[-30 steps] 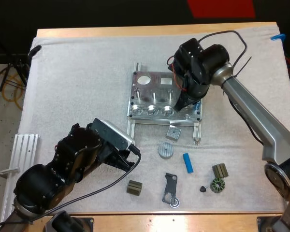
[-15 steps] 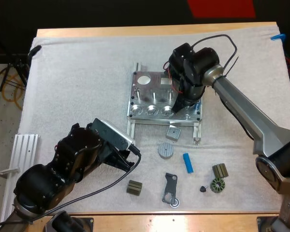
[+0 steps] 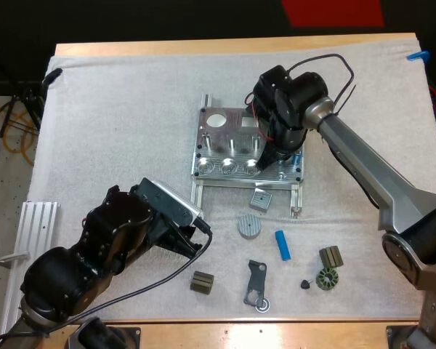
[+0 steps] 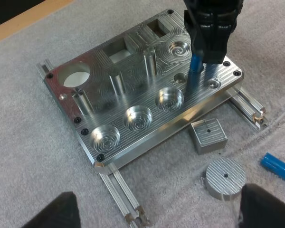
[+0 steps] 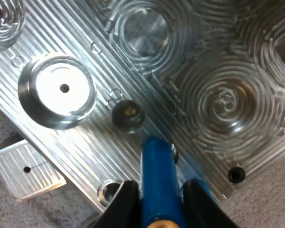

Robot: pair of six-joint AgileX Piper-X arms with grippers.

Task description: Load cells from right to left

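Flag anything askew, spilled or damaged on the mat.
Nothing looks spilled or damaged. A loose blue cylinder lies on its side on the mat among small parts. The right gripper holds a blue cell at the right end of the metal fixture.

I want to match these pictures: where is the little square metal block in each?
High view: square block on the mat, just off the metal plate's near edge.
Left wrist view: block beside the plate's edge, next to a round disc.
Right wrist view: block just off the plate's edge.
Shared landmark: the metal plate.
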